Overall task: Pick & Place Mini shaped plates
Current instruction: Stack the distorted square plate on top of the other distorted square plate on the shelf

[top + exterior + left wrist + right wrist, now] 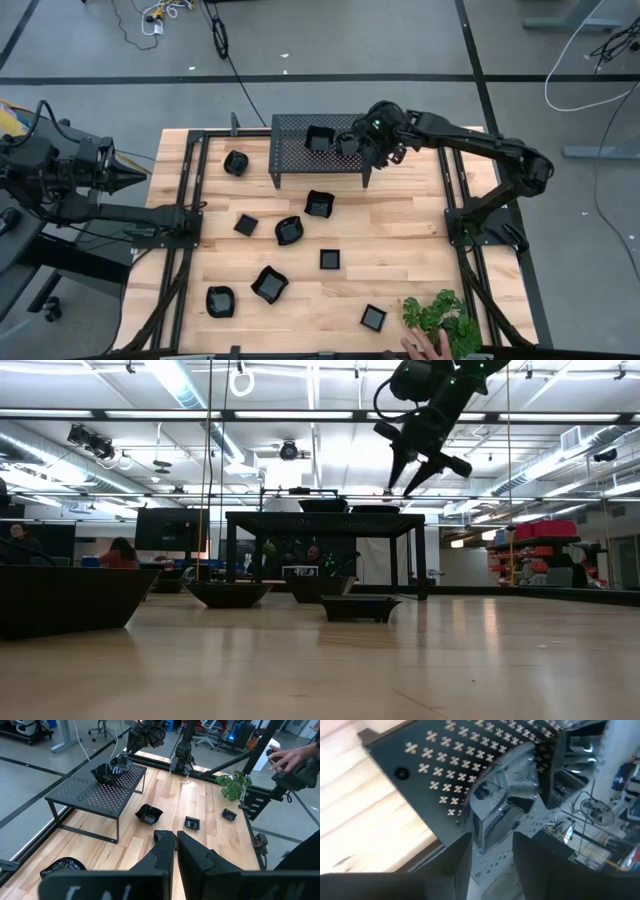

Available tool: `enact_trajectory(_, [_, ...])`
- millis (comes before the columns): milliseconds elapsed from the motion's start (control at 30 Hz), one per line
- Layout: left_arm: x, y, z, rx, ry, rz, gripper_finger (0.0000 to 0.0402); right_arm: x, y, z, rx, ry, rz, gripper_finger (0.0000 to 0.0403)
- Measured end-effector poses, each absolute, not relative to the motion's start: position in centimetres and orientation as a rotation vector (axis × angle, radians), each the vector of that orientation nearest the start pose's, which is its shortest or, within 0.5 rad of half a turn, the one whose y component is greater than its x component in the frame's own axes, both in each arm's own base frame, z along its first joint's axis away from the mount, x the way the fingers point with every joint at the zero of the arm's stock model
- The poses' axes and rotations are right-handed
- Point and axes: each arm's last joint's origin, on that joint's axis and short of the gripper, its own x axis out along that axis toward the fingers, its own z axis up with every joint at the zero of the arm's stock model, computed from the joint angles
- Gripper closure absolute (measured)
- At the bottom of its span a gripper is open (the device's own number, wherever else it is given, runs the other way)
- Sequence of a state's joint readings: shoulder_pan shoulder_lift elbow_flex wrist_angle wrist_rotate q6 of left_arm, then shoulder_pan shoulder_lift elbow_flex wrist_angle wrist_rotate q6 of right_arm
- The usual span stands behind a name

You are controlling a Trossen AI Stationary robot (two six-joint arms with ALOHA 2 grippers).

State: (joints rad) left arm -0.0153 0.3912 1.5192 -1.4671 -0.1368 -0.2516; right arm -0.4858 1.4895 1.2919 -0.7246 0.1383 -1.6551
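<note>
The left gripper (140,176) waits off the worktop's (400,240) left edge, fingers (165,851) pressed together. The right gripper (398,153) hangs above the stand (290,150), fingers spread, holding nothing. 2 plates sit on the stand: one (319,138) left of the fingers, one (502,795) below them, tilted corner-down only in the wrist view.
</note>
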Motion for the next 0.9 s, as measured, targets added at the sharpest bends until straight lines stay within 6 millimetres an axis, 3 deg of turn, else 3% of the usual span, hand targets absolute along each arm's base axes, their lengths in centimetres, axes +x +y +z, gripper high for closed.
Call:
enact_trajectory(233, [-8.2,0.5,41.9,-0.223,0.321,0.162,0.0376,27.3,-13.5,30.7,-1.259,1.064,0.302,0.0263])
enact_trajectory(433, [-8.2,0.5,41.9,-0.223,0.321,0.162,0.0376,28.3,-11.0,30.8,-1.144,1.015,0.267,0.0263])
enact_trajectory(567, [-8.2,0.5,41.9,-0.223,0.321,0.163,0.0376,29.1,-8.7,30.8,-1.08,0.976,0.272,0.0263])
enact_trajectory(900, [-8.2,0.5,41.9,-0.223,0.321,0.162,0.0376,30.5,-0.7,30.9,-0.887,0.822,0.396,0.0263])
